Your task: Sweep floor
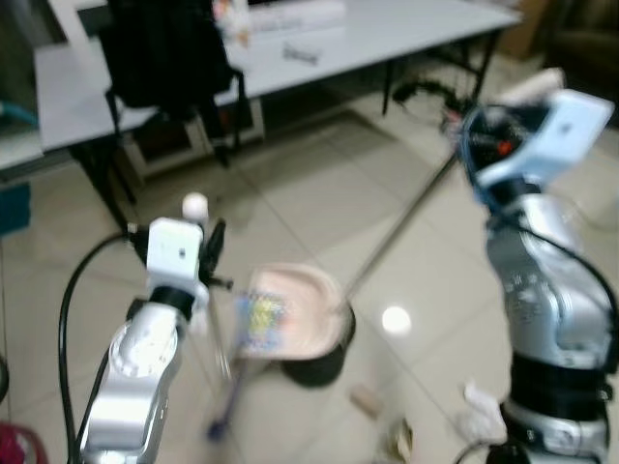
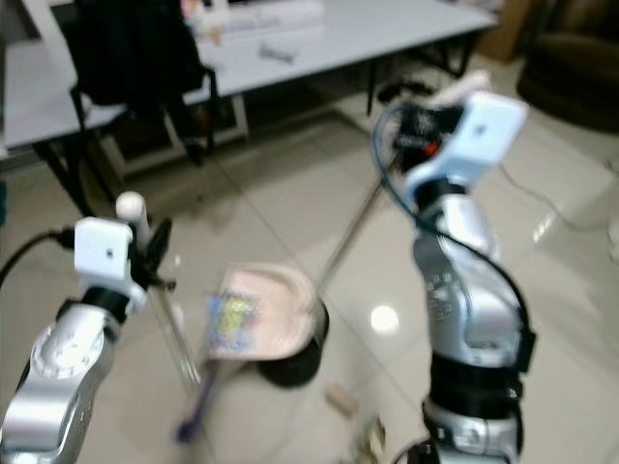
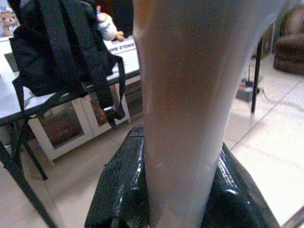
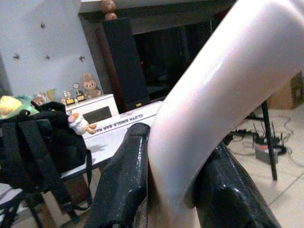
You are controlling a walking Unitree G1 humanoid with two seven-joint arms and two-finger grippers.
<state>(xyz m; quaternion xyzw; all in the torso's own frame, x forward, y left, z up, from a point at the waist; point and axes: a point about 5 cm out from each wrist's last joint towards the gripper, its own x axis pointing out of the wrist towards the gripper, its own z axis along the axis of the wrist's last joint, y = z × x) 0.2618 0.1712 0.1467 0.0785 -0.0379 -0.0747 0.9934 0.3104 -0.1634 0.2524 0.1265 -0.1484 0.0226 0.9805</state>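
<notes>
Pink dustpan [image 1: 290,314] hangs over the black bin, below and right of the left pincer [image 1: 198,253] clamped on the broom [image 3: 190,118]; right pincer [image 4: 175,190] clamps the dustpan handle [image 4: 213,99]. Risk: debris [image 1: 368,401] on the floor scatters if swept hastily.

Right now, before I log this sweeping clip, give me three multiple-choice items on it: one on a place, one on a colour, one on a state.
1. Where does the black backpack rest?
A. on the long grey table
B. on the floor
C. in the dustpan

2. What colour is the dustpan's tray?
A. green
B. pale pink
C. red

3. What is the left gripper doing?
A. hanging open
B. pressing the table
C. gripping a pale broom handle

Key: 1 A, the pack sits on the tabletop's near edge. 2 B, the tray over the black bin looks pale pink. 3 C, the left wrist view shows black fingers clamped round the handle.
</notes>
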